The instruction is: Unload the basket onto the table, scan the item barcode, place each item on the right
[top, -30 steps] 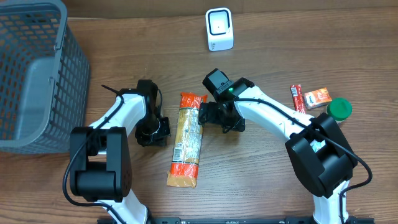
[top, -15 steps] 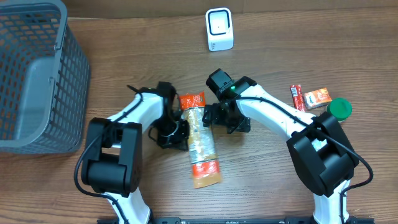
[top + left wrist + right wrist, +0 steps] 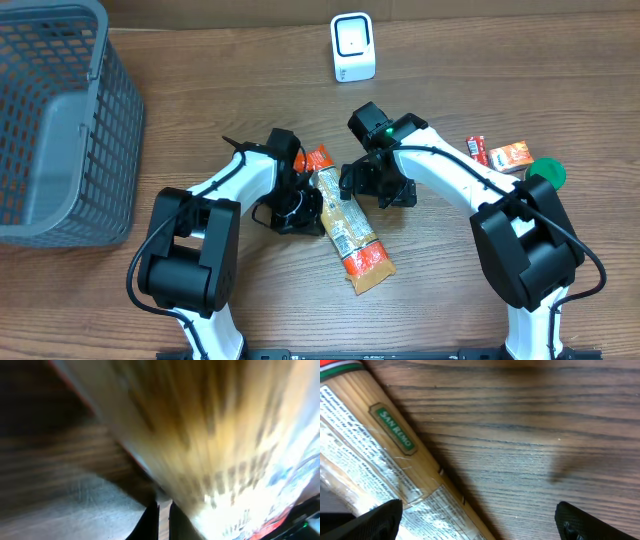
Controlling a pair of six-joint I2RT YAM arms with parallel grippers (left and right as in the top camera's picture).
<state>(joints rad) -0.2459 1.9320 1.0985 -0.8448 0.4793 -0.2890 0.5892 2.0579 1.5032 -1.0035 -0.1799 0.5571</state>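
The item is a long spaghetti packet (image 3: 345, 225) with orange ends, lying slantwise on the table with its white label up. I cannot make out a barcode. My left gripper (image 3: 300, 212) is shut and empty, resting against the packet's left side. In the left wrist view the blurred packet (image 3: 215, 430) fills the frame above the closed fingertips (image 3: 150, 522). My right gripper (image 3: 378, 186) stands open just right of the packet's upper part. The right wrist view has the packet (image 3: 380, 455) under the left finger (image 3: 375, 522) and bare wood between the fingers. The white scanner (image 3: 353, 47) stands at the back.
A grey mesh basket (image 3: 55, 120) fills the far left. A small red packet (image 3: 477, 152), an orange box (image 3: 510, 155) and a green lid (image 3: 546, 174) lie at the right, beside my right arm.
My left gripper has moved right, pushing the packet. The packet's lower end has swung to the right, from upright to slanted. My right gripper has shifted slightly right.
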